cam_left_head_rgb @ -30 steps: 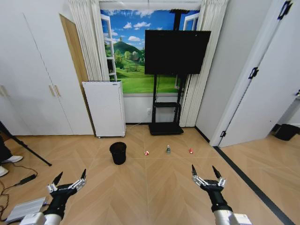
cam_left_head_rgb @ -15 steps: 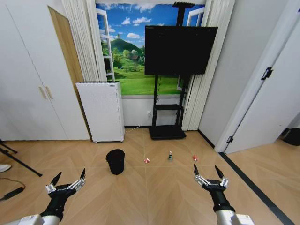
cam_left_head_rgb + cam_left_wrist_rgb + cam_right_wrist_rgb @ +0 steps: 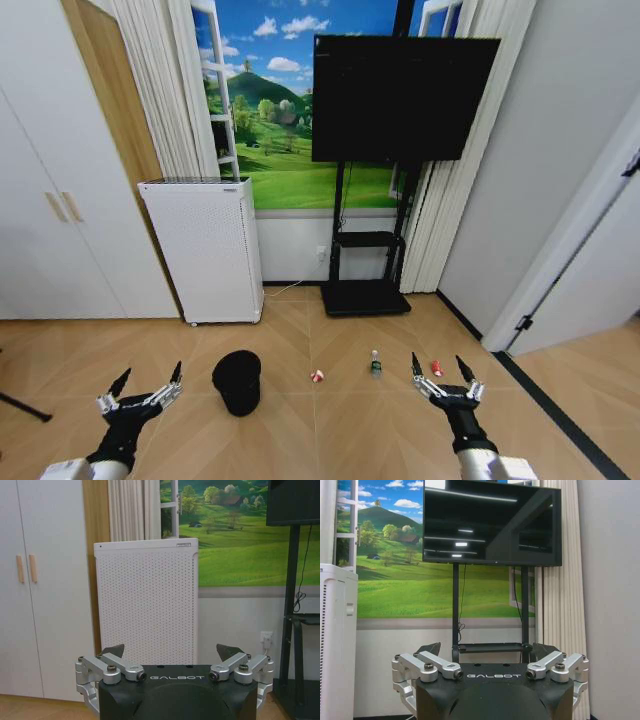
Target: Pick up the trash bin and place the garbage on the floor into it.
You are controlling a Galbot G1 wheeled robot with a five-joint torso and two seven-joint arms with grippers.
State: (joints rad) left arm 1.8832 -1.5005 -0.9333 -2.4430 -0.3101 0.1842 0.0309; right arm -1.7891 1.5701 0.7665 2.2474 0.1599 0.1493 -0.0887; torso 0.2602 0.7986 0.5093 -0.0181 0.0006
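The black mesh trash bin (image 3: 237,381) stands on the wood floor at lower centre-left. Right of it, in a row: a red-and-white scrap (image 3: 317,376), a green-labelled bottle (image 3: 375,364), a red wrapper (image 3: 436,368). The left gripper (image 3: 147,385) and right gripper (image 3: 438,369) hover at the lower corners, fingers spread, empty.
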